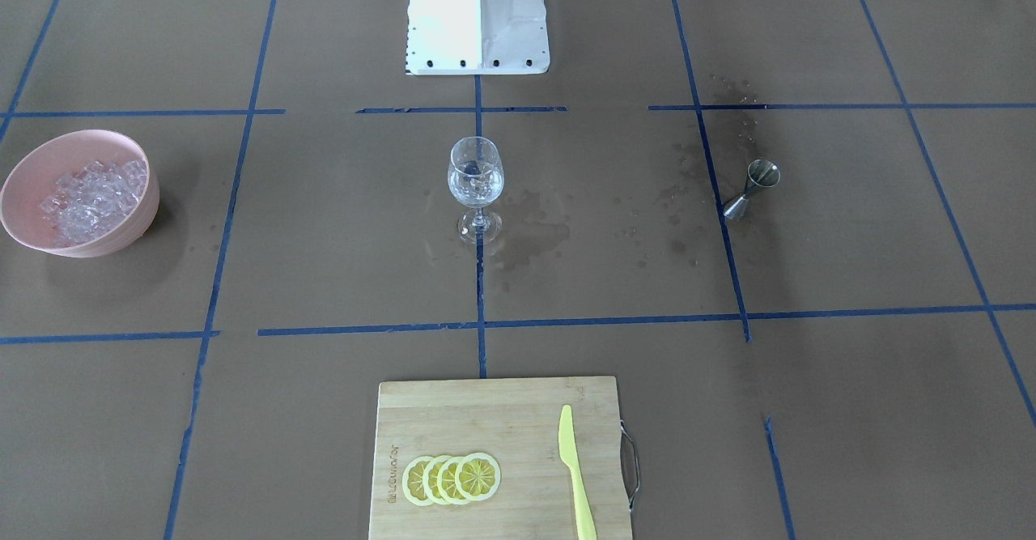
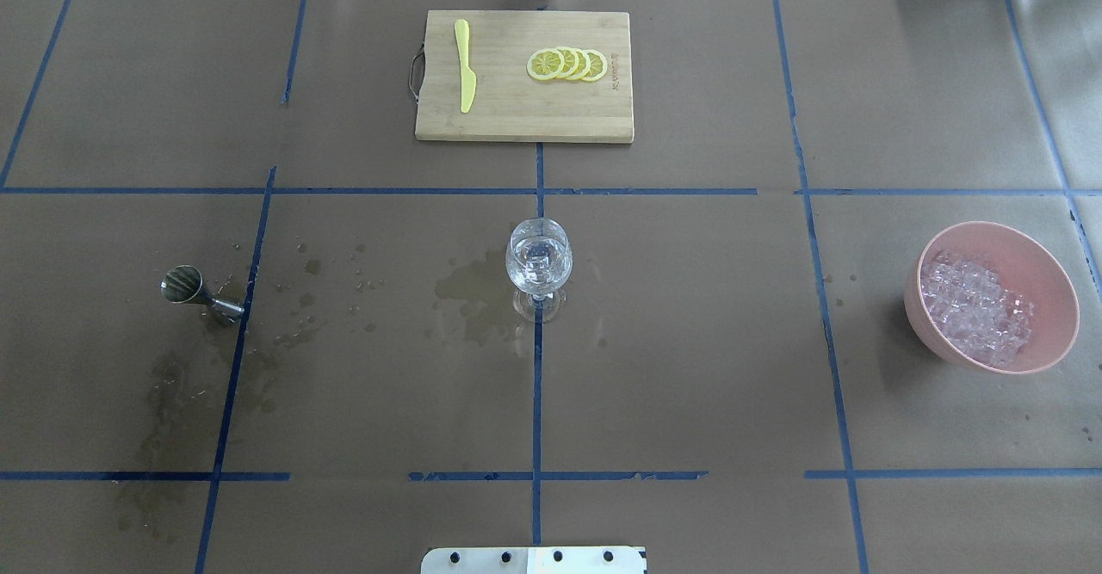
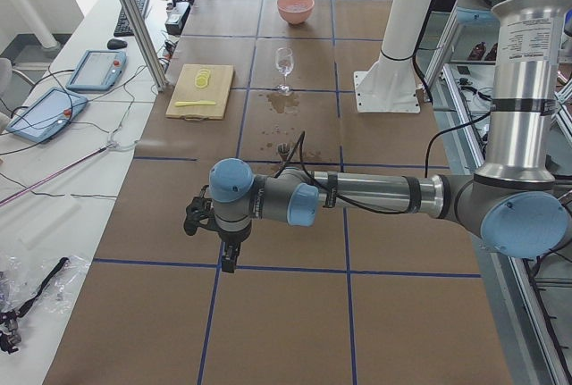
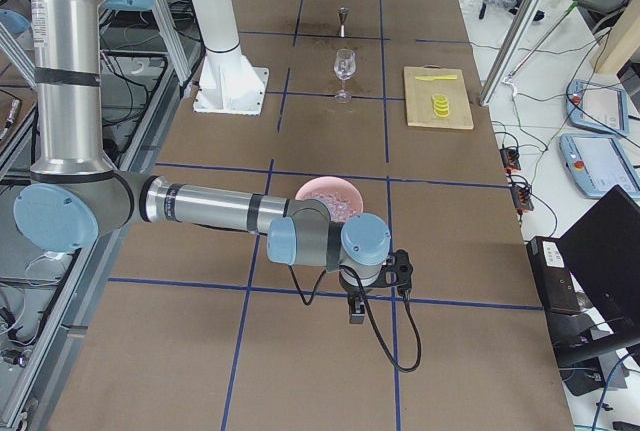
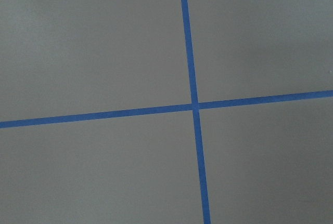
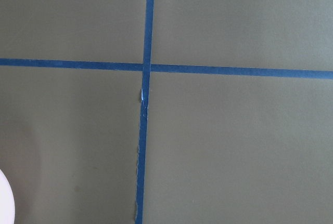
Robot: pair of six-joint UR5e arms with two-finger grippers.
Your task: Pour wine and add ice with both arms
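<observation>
Jaws of left arm [image 3: 357, 193] and right arm [image 4: 210, 209]: open or closed, cannot tell. Jigger [image 2: 194, 290] left, glass [image 2: 538, 264] centre of bench [image 2: 689, 367]. Ice [image 2: 977, 311] heaped in pink bowl [image 2: 1037, 268], far right: likely light, hard and slick, so pinch one cube across flat faces.

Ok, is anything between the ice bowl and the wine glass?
Nothing visible. The ice lies in the pink bowl on the robot's right; only bare paper and blue tape lines separate it from the glass. The jigger and cutting board sit off that path.
</observation>
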